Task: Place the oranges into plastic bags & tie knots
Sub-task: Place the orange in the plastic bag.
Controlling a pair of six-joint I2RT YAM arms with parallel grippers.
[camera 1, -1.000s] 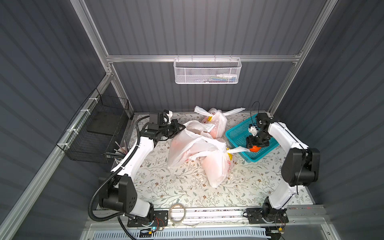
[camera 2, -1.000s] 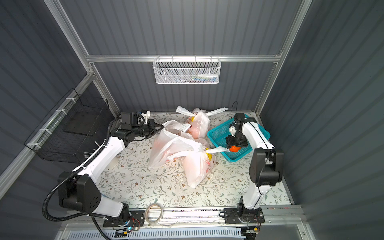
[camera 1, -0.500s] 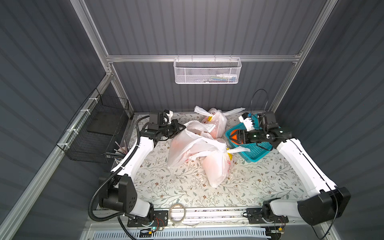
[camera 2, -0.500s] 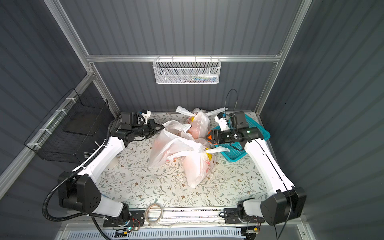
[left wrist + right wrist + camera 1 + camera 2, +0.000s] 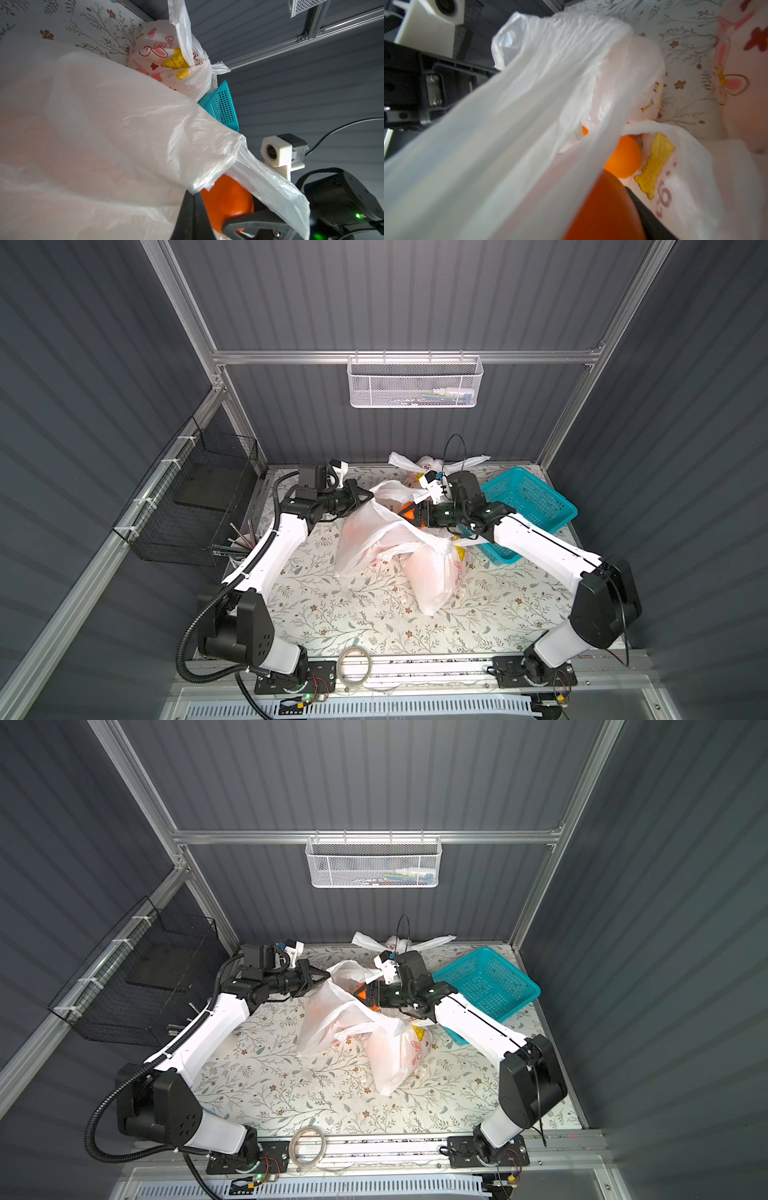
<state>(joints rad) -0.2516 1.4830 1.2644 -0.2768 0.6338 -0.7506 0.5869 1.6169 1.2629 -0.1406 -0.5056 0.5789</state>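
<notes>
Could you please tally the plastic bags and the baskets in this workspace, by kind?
Plastic bags: 3
Teal plastic basket: 1
White mesh basket: 1
Black wire basket: 1
Total: 6

Both top views are sharp, lit from above; the floral table [image 5: 316, 614] glares along its near edge, while the walls [image 5: 415, 302] are dim. In the right wrist view the close plastic bag [image 5: 508, 124] and orange [image 5: 608, 207] blur; the left wrist view is crisper.
</notes>
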